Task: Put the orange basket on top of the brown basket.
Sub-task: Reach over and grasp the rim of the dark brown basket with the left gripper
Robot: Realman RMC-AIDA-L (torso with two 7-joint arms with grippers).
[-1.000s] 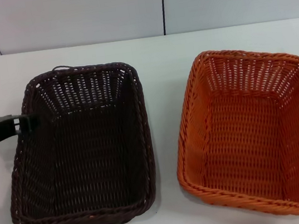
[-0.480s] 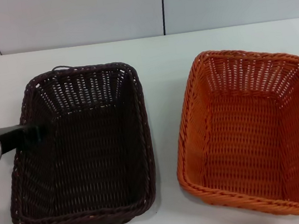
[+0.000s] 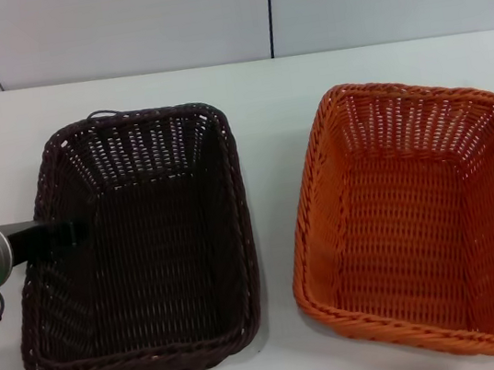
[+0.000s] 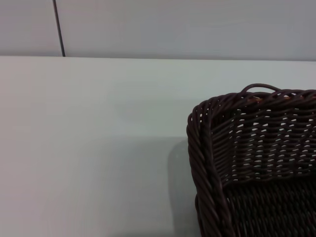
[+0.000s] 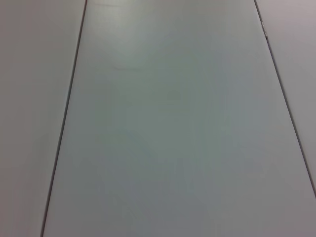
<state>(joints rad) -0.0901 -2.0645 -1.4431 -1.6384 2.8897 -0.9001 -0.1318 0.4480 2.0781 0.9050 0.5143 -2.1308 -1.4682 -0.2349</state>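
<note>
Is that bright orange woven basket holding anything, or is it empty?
Empty. The bright orange woven basket sits upright on the white table, and its woven floor shows bare from rim to rim in the head view.

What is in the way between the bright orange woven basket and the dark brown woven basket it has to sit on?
Nothing visible: only bare white table lies between the bright orange woven basket and the dark brown woven basket. The left gripper sits at the brown basket's left rim.

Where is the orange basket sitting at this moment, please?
In the head view, the orange basket sits on the white table on the robot's right side, beside the brown basket with a gap between them.
</note>
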